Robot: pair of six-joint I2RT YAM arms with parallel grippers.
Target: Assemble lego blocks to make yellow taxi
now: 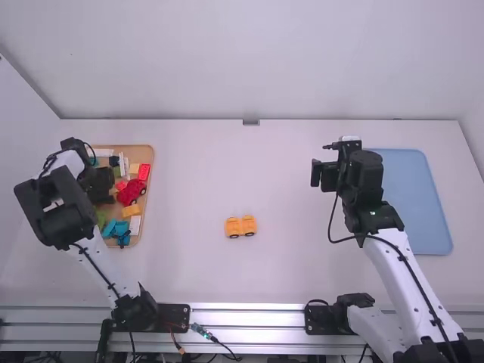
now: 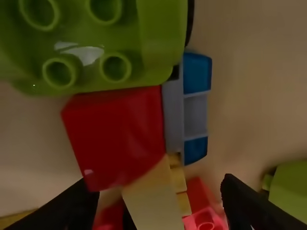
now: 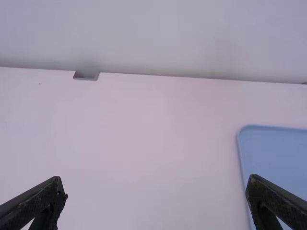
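The white tabletop (image 1: 302, 280) runs back to pale walls (image 1: 249, 60), with a metal rail (image 1: 242, 316) along its near edge. A blue tray (image 1: 423, 204) lies by its right edge; a tan tray (image 1: 150, 181) of mixed blocks lies toward the left edge. The yellow taxi piece (image 1: 241, 226) sits midway between the side edges, somewhat nearer the near edge: two rounded yellow humps over dark wheels. Above the tan tray, the left gripper (image 1: 103, 185) has its fingers spread, empty; the right gripper (image 1: 325, 175), left of the blue tray, is likewise parted and empty.
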